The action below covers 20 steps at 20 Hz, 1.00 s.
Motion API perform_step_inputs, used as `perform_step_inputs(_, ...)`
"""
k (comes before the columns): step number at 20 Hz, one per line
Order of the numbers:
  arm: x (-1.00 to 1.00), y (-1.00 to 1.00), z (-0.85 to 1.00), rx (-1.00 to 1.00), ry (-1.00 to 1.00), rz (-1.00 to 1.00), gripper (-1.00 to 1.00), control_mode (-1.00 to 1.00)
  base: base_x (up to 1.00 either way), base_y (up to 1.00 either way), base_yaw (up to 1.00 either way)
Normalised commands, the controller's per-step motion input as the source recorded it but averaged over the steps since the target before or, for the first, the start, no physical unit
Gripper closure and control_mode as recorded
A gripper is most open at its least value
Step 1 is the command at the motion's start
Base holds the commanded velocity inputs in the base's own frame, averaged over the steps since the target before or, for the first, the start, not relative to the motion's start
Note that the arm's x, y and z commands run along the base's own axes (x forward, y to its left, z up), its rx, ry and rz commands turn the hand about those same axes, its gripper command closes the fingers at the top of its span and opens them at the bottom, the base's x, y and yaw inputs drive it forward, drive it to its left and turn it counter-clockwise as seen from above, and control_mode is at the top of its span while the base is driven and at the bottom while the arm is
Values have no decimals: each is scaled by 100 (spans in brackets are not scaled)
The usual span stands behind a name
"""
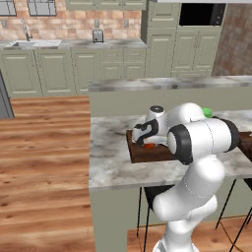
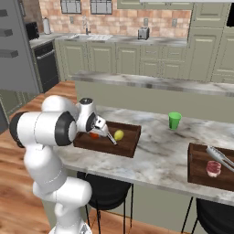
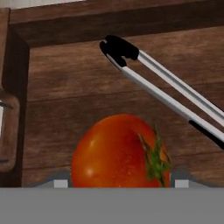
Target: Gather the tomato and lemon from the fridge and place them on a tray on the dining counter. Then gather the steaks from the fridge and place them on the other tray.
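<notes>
Where my gripper (image 2: 94, 130) reaches down over the near wooden tray (image 2: 125, 147), the tomato (image 3: 118, 153) sits directly between my finger tips, resting on the tray floor; whether my jaws are clamped on it or merely standing beside it, I cannot tell. Just past the tomato, a pair of metal tongs (image 3: 164, 87) with dark tips lies slanted across the tray boards. Beside the tongs, the lemon (image 2: 119, 135) rests on the same tray, near the tomato but apart from it. That tray stands on the marbled dining counter (image 2: 160, 160). Farther along the counter, a green cup (image 2: 174, 120) stands upright, and a second wooden tray (image 2: 197, 173) carries one steak (image 2: 213, 168) with another pair of tongs (image 2: 220, 157) beside it. Beyond the counter run sage-green wall cabinets (image 2: 132, 57) with a sink (image 2: 93, 37) and a toaster (image 2: 143, 33), and the grey fridge (image 2: 16, 50) stands at the far left.
</notes>
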Motion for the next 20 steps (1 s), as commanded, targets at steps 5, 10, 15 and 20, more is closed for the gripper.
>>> perform_step_inputs(5, 7, 0, -21, 0, 0, 0, -100, -100, 0, 0, 0)
perform_step_inputs(10, -40, 0, 3, 1, -2, -4, -100, -100, 0, 0, 0)
perform_step_inputs(15, -60, -1, 29, 0, -7, -4, -100, -100, 0, 0, 0)
perform_step_inputs(20, -59, -2, 62, 0, -17, 0, -100, -100, 0, 0, 0)
